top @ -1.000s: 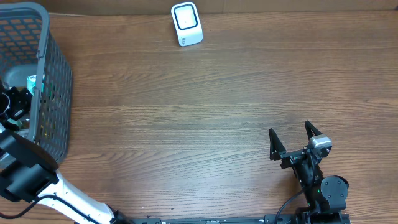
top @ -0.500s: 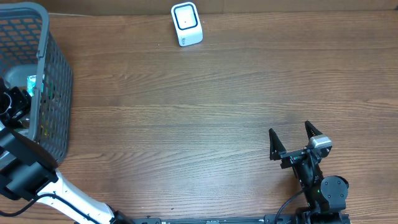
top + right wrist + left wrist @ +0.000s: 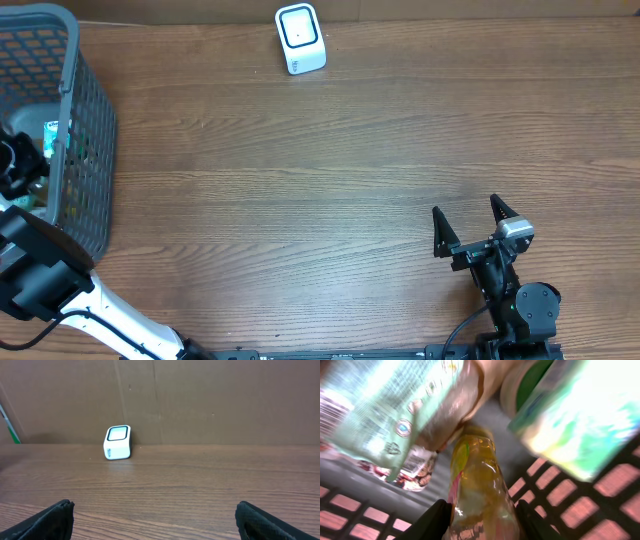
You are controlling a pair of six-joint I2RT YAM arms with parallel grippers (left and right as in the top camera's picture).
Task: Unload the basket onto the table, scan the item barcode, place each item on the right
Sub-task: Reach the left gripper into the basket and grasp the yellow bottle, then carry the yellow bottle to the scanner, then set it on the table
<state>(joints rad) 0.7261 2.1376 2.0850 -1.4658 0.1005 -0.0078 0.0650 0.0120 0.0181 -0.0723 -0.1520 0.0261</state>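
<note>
So the yellowish bottle point(image 3: 480, 485) is down inside the gray mesh basket point(image 3: 85, 130) at the left end of the counter point(image 3: 350, 180). In the left wrist view its long axis runs straight away from the camera, and the far end points at the pile of other stuff. The left gripper point(image 3: 482, 520) is reaching into the basket, and its jaws sit tight against both sides of the bottle, so it looks clamped on it. The basket is pretty crowded. A green-and-white packet point(image 3: 385, 405) with a barcode at its edge lies to the left of the bottle. There's a blurry teal package point(image 3: 580, 415) off to the right and something round with a green rim point(image 3: 525, 382) up top, too blurred to name. The mesh wall is right under and beside the bottle. The white barcode scanner point(image 3: 300, 38) stands at the far edge of the counter, well apart from the basket, with bare wood in between. The right gripper point(image 3: 478, 225) is parked near the front right, jaws wide apart and holding nothing, facing the scanner.
</note>
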